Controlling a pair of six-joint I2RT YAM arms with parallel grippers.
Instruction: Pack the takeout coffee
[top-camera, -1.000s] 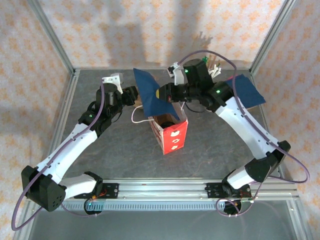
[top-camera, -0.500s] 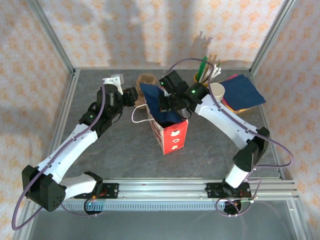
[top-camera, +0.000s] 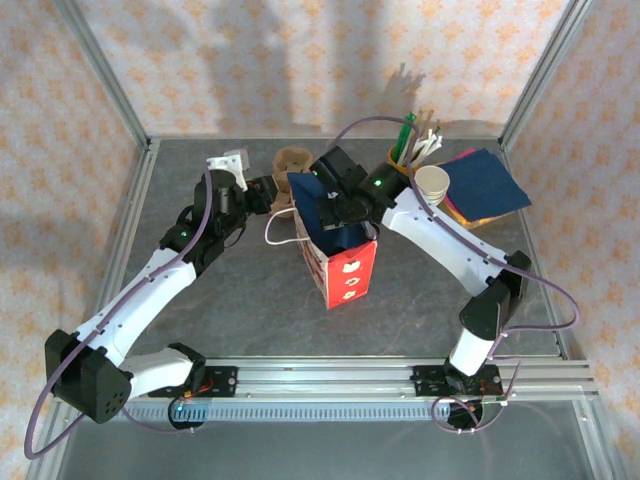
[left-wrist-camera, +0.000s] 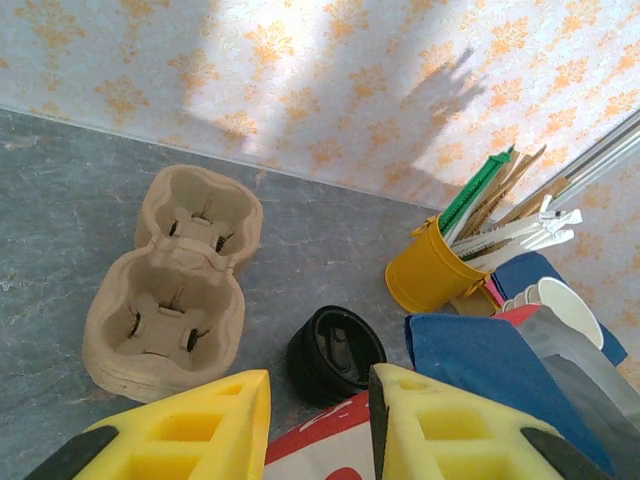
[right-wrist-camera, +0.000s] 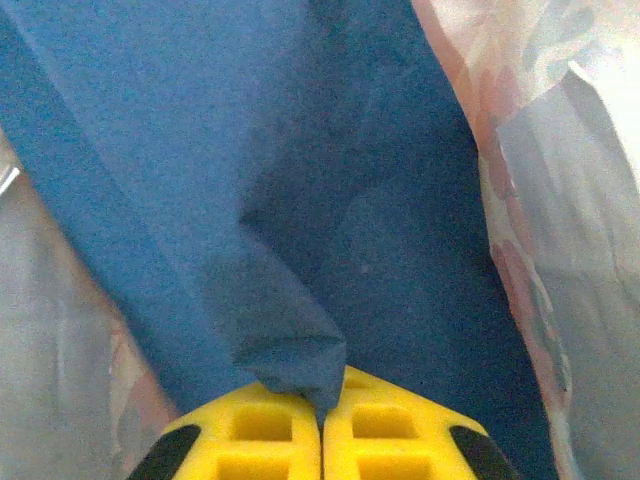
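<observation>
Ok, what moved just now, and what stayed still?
The right end effector, shut on the blue napkin, came down over the red bag and lowered the napkin partly into the bag's open top. The left arm and the bag stayed where they were.

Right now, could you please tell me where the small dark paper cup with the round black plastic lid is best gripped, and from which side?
The small dark paper cup stands upright, round black plastic lid on, with bare table either side, while the red takeout bag crowds its near side. So probably come from above, fingers on the wall just under the lid.
</observation>
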